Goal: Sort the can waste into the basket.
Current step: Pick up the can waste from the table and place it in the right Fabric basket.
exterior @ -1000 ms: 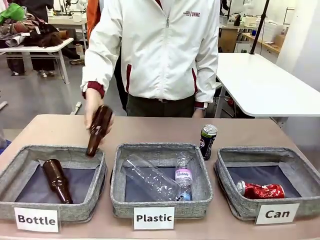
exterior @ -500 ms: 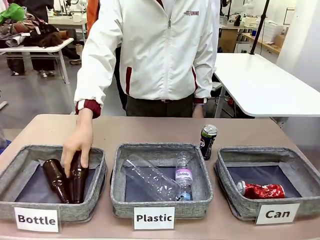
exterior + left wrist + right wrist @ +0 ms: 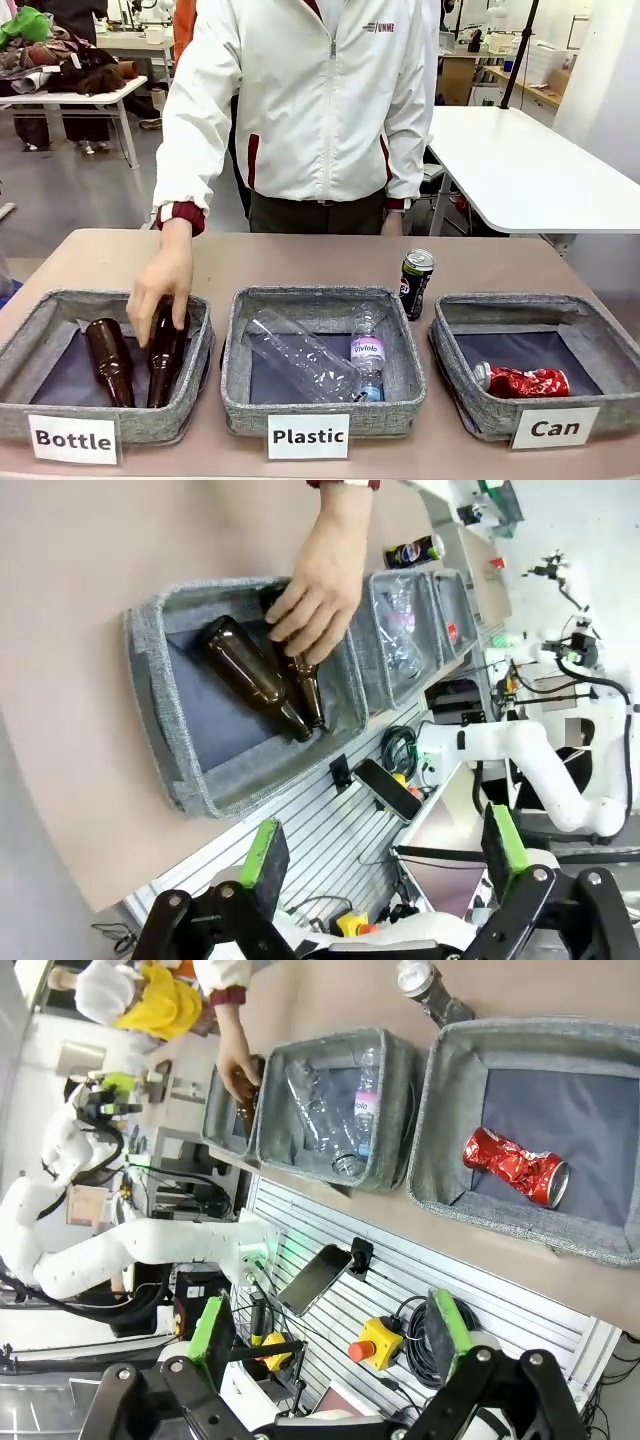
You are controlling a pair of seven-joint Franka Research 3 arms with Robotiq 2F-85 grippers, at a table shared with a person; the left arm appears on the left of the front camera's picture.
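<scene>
The job stood half done. The dented red can (image 3: 522, 381) lay inside the "Can" basket (image 3: 520, 300), toward its front. The black-and-green can (image 3: 416, 283) stood upright on the table just outside that basket's far left corner, not yet sorted.

Both the left gripper (image 3: 383, 835) and the right gripper (image 3: 330, 1325) hung with jaws wide apart and nothing between them, well back from the "Can" basket.

The person's hand (image 3: 163, 290) was at the "Bottle" basket (image 3: 160, 420), two along from the "Can" basket, with fingers curled loosely over the top of a brown bottle (image 3: 166, 360).

A second earlier that bottle had hung tilted above the "Bottle" basket's far rim – now it lay inside beside the other bottle (image 3: 108, 360). Neither can had moved.
</scene>
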